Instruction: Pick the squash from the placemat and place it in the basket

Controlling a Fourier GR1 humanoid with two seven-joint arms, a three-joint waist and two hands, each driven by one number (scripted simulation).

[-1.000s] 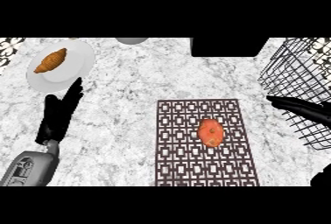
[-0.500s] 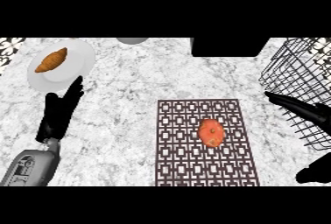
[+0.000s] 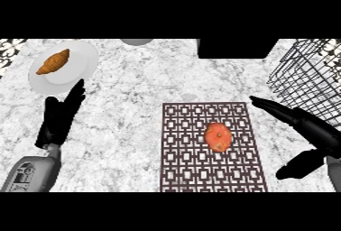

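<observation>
An orange squash [image 3: 218, 136] lies near the middle of a dark brown patterned placemat [image 3: 187, 158]. A black wire basket [image 3: 310, 74] stands at the far right of the counter. My right hand [image 3: 309, 127] hovers just right of the placemat, fingers straight and pointing up-left, thumb hanging low; it is a short way from the squash and holds nothing. My left hand [image 3: 60, 117] rests open at the left, fingers up, just below the plate.
A white plate [image 3: 75, 61] with a croissant [image 3: 52, 62] sits at the far left. A grey round object [image 3: 136, 41] and a black box [image 3: 236, 47] stand along the back edge. Marble counter lies between the hands.
My right hand has moved left and a little down, nearing the placemat's right edge. The left hand and the squash have stayed put.
</observation>
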